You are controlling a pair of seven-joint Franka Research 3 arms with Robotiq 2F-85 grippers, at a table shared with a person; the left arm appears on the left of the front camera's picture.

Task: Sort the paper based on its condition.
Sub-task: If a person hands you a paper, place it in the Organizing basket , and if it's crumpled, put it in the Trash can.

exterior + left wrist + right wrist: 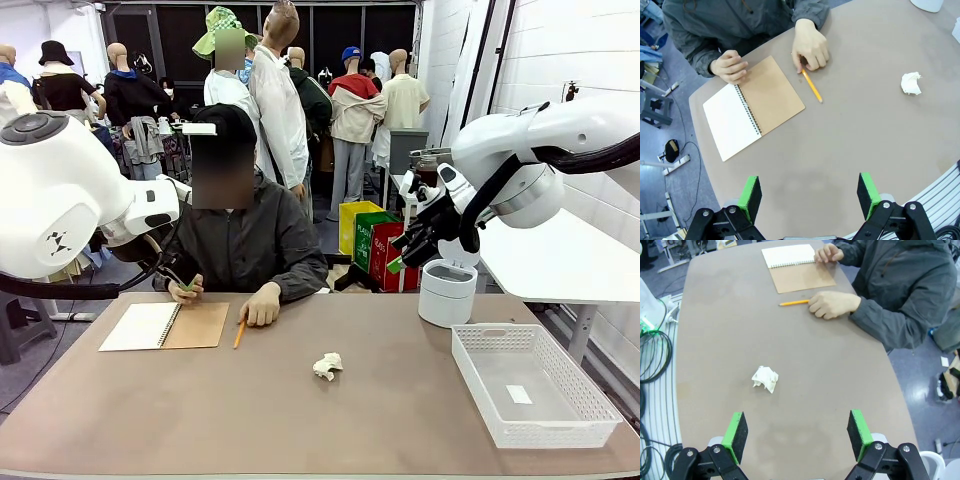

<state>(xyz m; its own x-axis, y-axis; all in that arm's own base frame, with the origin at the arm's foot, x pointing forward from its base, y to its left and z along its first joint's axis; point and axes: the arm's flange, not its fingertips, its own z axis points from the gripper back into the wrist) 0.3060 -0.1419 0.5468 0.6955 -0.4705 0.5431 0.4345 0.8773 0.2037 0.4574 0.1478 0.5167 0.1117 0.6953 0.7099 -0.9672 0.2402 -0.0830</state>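
Left jaws and right jaws gape empty over the brown desk (715,340); crumpled paper wad (765,379) lies ahead of right jaws, apart.

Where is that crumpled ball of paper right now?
In the front view the crumpled paper ball lies on the table, between the pencil at left and the white basket at right.

Bright, even light; soft shadows

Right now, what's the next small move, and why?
Probably shift the right gripper over the crumpled paper wad and lower it. The gripper is open and empty above the table, the wad lies alone ahead of it, slightly off-centre, and the person's hands rest far off by the notebook.
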